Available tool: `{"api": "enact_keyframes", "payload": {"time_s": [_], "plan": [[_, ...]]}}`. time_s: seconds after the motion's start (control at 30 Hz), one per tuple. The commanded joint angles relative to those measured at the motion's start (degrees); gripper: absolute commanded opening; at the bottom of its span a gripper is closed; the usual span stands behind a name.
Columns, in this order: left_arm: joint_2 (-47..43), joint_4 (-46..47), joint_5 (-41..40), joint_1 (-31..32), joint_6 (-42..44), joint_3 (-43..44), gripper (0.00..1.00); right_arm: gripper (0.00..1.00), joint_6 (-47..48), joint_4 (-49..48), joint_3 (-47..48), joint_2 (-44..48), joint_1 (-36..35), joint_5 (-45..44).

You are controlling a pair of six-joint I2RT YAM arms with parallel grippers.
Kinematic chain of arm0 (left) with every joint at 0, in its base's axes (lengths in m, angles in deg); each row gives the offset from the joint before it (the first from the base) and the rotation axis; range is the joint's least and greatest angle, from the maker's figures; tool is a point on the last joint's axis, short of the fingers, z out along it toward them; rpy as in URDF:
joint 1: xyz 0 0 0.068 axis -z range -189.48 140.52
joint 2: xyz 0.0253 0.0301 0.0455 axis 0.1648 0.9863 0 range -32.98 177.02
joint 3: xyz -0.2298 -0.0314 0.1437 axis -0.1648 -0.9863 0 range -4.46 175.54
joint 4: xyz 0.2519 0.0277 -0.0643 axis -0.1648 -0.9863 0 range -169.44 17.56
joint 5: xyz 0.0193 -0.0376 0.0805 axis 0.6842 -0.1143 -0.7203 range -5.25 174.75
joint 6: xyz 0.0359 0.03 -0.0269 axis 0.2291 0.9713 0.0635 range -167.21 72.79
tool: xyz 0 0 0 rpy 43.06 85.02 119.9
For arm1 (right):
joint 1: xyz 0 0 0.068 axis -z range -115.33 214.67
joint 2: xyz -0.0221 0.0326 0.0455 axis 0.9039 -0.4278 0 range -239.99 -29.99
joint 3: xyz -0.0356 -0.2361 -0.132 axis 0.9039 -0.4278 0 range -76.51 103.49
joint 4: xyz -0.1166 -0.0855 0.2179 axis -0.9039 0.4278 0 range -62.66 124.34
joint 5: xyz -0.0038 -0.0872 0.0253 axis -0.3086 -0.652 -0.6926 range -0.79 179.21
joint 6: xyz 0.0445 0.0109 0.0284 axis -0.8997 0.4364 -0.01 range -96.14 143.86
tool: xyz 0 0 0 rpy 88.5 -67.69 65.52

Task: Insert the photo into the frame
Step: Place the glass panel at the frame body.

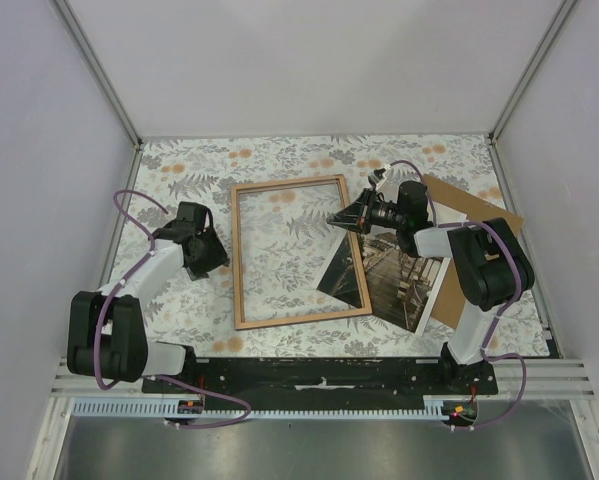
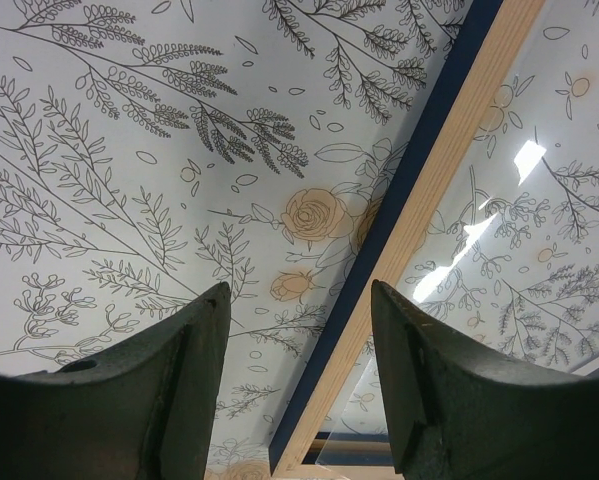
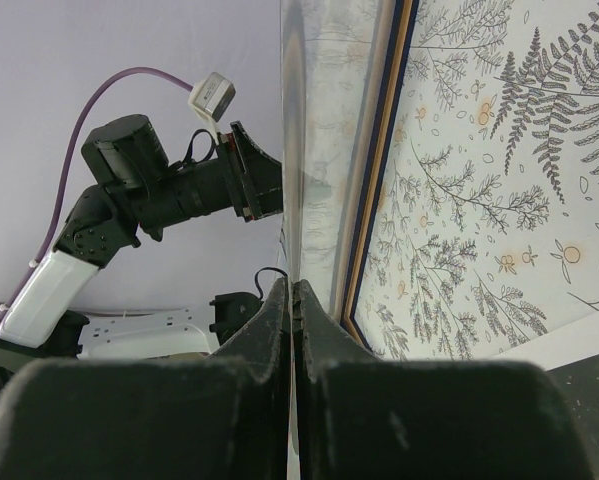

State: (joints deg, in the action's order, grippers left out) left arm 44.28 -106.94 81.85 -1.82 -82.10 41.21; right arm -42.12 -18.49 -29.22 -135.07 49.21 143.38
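shows the photo [image 1: 394, 275] flat and picture side up at the right of the floral table [image 1: 179, 160], its left corner under the frame's [image 1: 304, 318] right rail, its right part over a brown board [image 1: 479, 215]. has the frame wood face up mid-table, the right gripper [image 1: 337, 218] pinched shut above its right side. leaves the left gripper [image 2: 299, 295] with its 2 fingers spread, holding nothing, just beside the left rail.

Three cameras, one counter [image 1: 179, 165]
From above we overlook everything; our wrist cameras peer close past their fingers [image 2: 169, 390], both catching the frame [image 1: 304, 319] rim.
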Motion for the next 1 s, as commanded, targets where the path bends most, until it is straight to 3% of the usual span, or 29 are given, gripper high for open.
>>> {"api": "enact_keyframes", "payload": {"time_s": [0.0,0.97], "plan": [[0.0,1.5,0.3,-0.4,2.2,-0.2,0.64,0.0,0.2,-3.3,1.1,-0.6,0.3,1.1],[0.1,1.5,0.3,-0.4,2.2,-0.1,0.64,0.0,0.1,-5.0,-1.0,0.3,0.3,0.8]]}}
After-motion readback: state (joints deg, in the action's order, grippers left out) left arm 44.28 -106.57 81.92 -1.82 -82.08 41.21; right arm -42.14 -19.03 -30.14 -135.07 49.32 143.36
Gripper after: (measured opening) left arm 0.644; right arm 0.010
